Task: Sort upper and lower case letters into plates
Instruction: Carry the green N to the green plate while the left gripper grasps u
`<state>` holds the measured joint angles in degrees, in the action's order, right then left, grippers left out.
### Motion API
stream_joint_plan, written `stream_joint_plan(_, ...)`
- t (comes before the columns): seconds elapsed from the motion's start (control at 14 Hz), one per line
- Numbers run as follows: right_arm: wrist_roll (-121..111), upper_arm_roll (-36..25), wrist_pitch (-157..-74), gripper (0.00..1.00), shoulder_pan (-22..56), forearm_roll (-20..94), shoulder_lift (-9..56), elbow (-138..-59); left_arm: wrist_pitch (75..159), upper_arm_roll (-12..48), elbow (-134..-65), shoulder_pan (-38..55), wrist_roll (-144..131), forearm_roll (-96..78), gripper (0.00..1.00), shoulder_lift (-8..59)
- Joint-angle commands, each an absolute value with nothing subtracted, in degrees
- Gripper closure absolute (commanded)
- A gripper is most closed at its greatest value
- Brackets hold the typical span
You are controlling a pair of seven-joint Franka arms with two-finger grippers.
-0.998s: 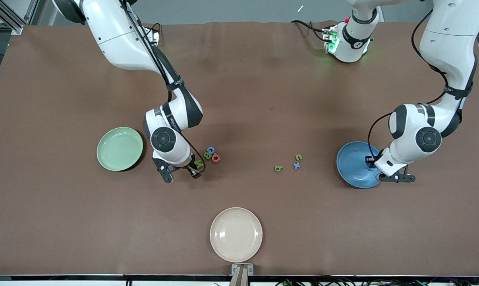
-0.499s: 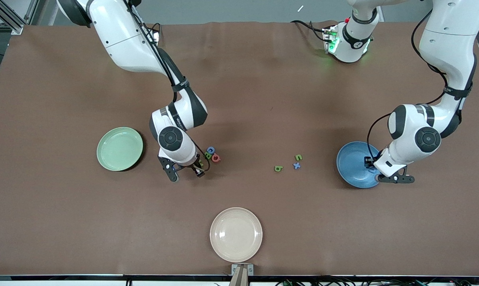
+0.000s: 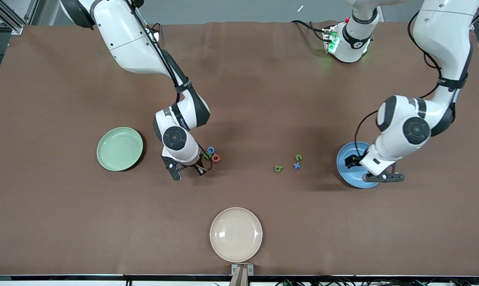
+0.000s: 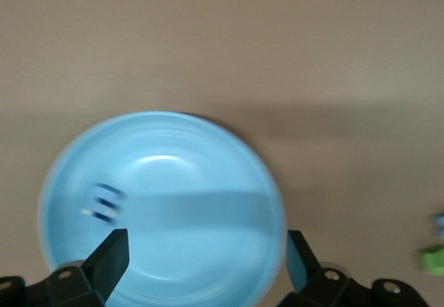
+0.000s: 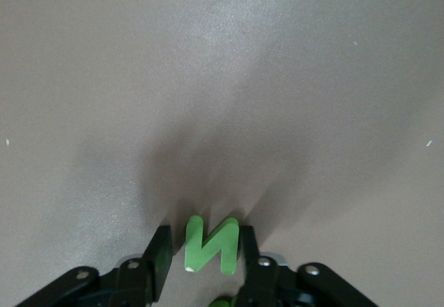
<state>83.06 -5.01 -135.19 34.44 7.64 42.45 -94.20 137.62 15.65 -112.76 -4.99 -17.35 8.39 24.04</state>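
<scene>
My right gripper (image 3: 189,173) is low at the table, open, with its fingers on either side of a green letter N (image 5: 211,244); a gap shows on one side. In the front view the hand hides the N. Beside it lie a blue letter (image 3: 211,150), a green one (image 3: 207,156) and a pinkish-red one (image 3: 215,158). The mint green plate (image 3: 119,149) is toward the right arm's end. My left gripper (image 3: 367,170) hovers open and empty over the blue plate (image 3: 342,167), which holds a small blurred blue letter (image 4: 104,203). Two green letters (image 3: 278,168) (image 3: 298,157) and a blue x (image 3: 297,165) lie mid-table.
A cream-beige plate (image 3: 236,234) sits near the table's front edge, nearer the camera than the letters. Cables and a lit box (image 3: 330,39) are by the left arm's base.
My right gripper has lowered at the letter cluster and now straddles the green N. My left gripper has risen and shifted over the blue plate toward the table's middle.
</scene>
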Motion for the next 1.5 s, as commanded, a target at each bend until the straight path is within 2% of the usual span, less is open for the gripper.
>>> stream_joint_plan(0.0, 83.8, -5.6, -134.9, 0.87, 35.1, 7.4, 42.5, -94.2, 136.7, 17.9, -111.3, -2.4, -27.3, 9.1, 0.0, 24.3)
stream_joint_plan(0.07, 83.6, -5.6, -134.7, 0.97, 34.8, 7.5, 42.2, -94.2, 136.7, 17.8, -110.9, 0.2, -31.0, 9.1, 0.0, 24.5)
stream_joint_plan(0.14, 83.1, -5.6, -134.6, 1.0, 34.5, 7.4, 42.0, -94.2, 136.7, 17.8, -109.4, 2.2, -35.4, 9.3, 0.0, 26.3)
stream_joint_plan(0.21, 81.9, -5.6, -134.1, 1.0, 34.1, 7.4, 41.5, -94.2, 136.7, 17.8, -108.1, 3.7, -39.4, 9.5, 0.0, 27.8)
stream_joint_plan(0.43, 72.9, -6.0, -124.9, 1.0, 30.9, 7.5, 36.0, -95.0, 136.7, 17.6, -104.7, 7.8, -46.7, 9.5, 0.0, 31.7)
stream_joint_plan(0.64, 57.8, -6.0, -125.1, 1.0, 24.8, 7.5, 25.0, -105.7, 136.8, 17.3, -103.8, 10.2, -50.4, 9.6, 0.0, 33.5)
stream_joint_plan(0.86, 44.8, -6.0, -125.2, 1.0, 17.8, 7.5, 17.3, -114.2, 136.8, 17.3, -104.4, 10.5, -53.3, 13.4, 0.0, 34.7)
stream_joint_plan(1.07, 35.3, -6.1, -127.2, 1.0, 11.9, 7.4, 11.9, -121.8, 136.8, 17.4, -105.5, 10.5, -57.2, 15.6, 0.11, 35.2)
stream_joint_plan(1.21, 32.9, -6.2, -132.1, 1.0, 10.8, 7.4, 9.1, -128.6, 136.8, 17.5, -106.6, 10.5, -57.4, 15.6, 0.2, 34.8)
stream_joint_plan(1.43, 32.5, -6.2, -136.7, 1.0, 9.9, 7.3, 8.6, -133.6, 136.8, 17.5, -107.0, 10.5, -57.4, 15.6, 0.27, 35.2)
